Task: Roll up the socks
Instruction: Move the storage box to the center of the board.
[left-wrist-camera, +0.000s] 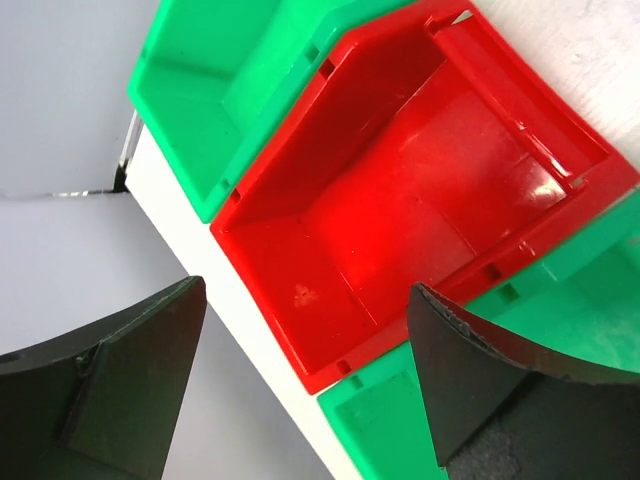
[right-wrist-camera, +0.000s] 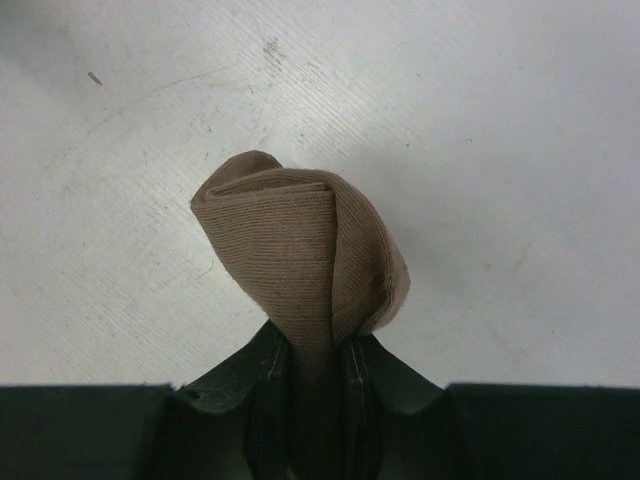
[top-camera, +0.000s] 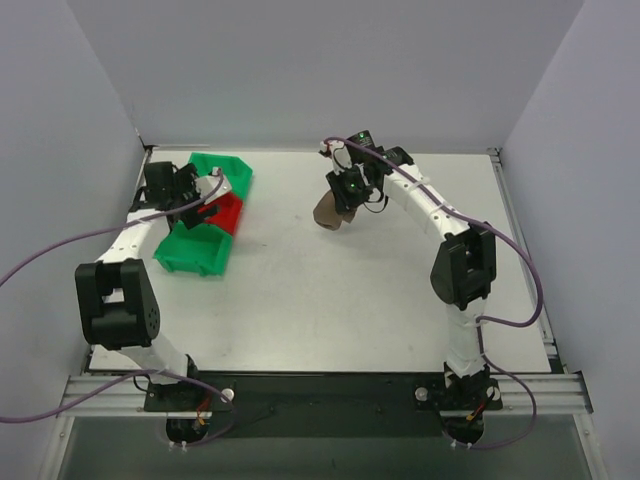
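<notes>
The left arm (top-camera: 120, 240) bends at the elbow and reaches forward. Its wrist is tipped down, so the left pincer (left-wrist-camera: 305, 300) points at the desk. The two dark fingers (left-wrist-camera: 130, 380) stand wide apart, with nothing between them and nothing touching them.

The right arm (top-camera: 430, 205) rises from its base, folds at the elbow and stretches forward and inward. Its wrist is curled so that the right pincer (right-wrist-camera: 310, 345) aims down. The jaws there are drawn almost together, pinching a sock (right-wrist-camera: 300, 250). The sock bulges as a folded bundle just beyond the fingertips.
</notes>
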`<state>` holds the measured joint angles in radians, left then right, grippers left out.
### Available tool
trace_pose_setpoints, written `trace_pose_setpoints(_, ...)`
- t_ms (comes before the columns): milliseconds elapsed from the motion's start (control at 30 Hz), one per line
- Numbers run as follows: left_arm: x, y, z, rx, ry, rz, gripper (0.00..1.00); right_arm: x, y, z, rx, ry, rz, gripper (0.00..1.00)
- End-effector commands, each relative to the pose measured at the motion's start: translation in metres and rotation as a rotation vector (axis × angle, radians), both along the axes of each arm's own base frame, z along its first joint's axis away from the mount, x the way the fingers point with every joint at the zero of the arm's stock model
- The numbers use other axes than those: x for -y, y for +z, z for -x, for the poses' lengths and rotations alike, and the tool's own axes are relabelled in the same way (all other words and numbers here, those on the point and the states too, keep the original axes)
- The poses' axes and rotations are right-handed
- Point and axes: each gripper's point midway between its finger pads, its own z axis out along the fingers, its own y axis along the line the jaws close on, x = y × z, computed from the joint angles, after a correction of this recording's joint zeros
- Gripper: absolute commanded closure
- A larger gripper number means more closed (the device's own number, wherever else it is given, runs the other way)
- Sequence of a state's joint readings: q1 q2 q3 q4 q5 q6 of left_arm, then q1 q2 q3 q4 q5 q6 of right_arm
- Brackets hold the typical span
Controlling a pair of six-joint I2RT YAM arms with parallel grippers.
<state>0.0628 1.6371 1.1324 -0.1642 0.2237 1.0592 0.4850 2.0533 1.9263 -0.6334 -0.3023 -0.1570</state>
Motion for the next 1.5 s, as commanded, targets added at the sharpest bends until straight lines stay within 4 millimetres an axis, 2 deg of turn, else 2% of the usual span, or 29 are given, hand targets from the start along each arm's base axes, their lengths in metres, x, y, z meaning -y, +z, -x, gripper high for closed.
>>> trace_pose_setpoints(0,0.022,0.001,0.022,-0.16,-0.22,0.028,0.09,0.011,0.014,0.001,0.025,-0.055,0.014,1.0)
trace_pose_setpoints(33,0.024,0.004,0.024,-0.177,-0.249,0.016,0.09,0.012,0.012,0.001,0.023,-0.055,0.017,1.0)
trace_pose_setpoints(133,0.03,-0.013,0.037,-0.267,-0.296,-0.016,0.11,0.013,0.01,0.001,0.024,-0.062,0.024,1.0)
trace_pose_setpoints(167,0.029,-0.025,0.039,-0.297,-0.297,-0.029,0.1,0.014,0.01,-0.001,0.029,-0.068,0.029,1.0)
trace_pose_setpoints(233,0.026,-0.038,0.039,-0.322,-0.29,-0.08,0.1,0.016,0.009,-0.002,0.035,-0.072,0.039,1.0)
trace_pose_setpoints(267,0.024,-0.053,0.042,-0.355,-0.287,-0.092,0.11,0.018,0.01,-0.003,0.039,-0.074,0.04,1.0)
trace_pose_setpoints(467,0.016,-0.085,0.037,-0.416,-0.281,-0.146,0.12,0.02,0.01,0.001,0.044,-0.075,0.045,1.0)
trace_pose_setpoints(567,0.017,-0.093,0.033,-0.444,-0.288,-0.158,0.21,0.022,0.013,0.002,0.052,-0.077,0.047,1.0)
trace_pose_setpoints(600,0.019,-0.095,0.033,-0.458,-0.296,-0.161,0.34,0.023,0.013,0.003,0.051,-0.077,0.051,1.0)
trace_pose_setpoints(667,0.021,-0.104,0.036,-0.489,-0.301,-0.169,0.46,0.026,0.016,0.004,0.06,-0.079,0.054,1.0)
trace_pose_setpoints(700,0.032,-0.107,0.037,-0.494,-0.328,-0.189,0.55,0.028,0.016,0.005,0.061,-0.083,0.059,1.0)
trace_pose_setpoints(867,0.063,-0.121,0.047,-0.531,-0.392,-0.223,0.67,0.044,0.023,0.008,0.072,-0.105,0.064,1.0)
trace_pose_setpoints(967,0.078,-0.123,0.052,-0.533,-0.417,-0.226,0.67,0.057,0.028,0.008,0.074,-0.133,0.052,1.0)
trace_pose_setpoints(1067,0.106,-0.122,0.052,-0.508,-0.454,-0.214,0.66,0.074,0.031,0.01,0.071,-0.168,0.047,1.0)
trace_pose_setpoints(1167,0.138,-0.119,0.052,-0.471,-0.5,-0.213,0.66,0.092,0.032,0.014,0.071,-0.207,0.04,1.0)
trace_pose_setpoints(1200,0.156,-0.117,0.053,-0.454,-0.531,-0.219,0.66,0.096,0.033,0.013,0.077,-0.218,0.035,1.0)
trace_pose_setpoints(1233,0.162,-0.12,0.051,-0.451,-0.531,-0.238,0.66,0.101,0.039,0.014,0.09,-0.23,0.026,1.0)
trace_pose_setpoints(1267,0.171,-0.114,0.043,-0.423,-0.525,-0.242,0.66,0.106,0.033,0.017,0.075,-0.237,0.029,1.0)
trace_pose_setpoints(1367,0.197,-0.117,0.038,-0.409,-0.551,-0.259,0.66,0.126,0.031,0.018,0.069,-0.281,0.039,1.0)
trace_pose_setpoints(1400,0.204,-0.111,0.031,-0.393,-0.56,-0.258,0.66,0.133,0.029,0.018,0.07,-0.289,0.05,1.0)
trace_pose_setpoints(1467,0.22,-0.115,0.032,-0.389,-0.575,-0.259,0.64,0.14,0.031,0.02,0.083,-0.296,0.07,1.0)
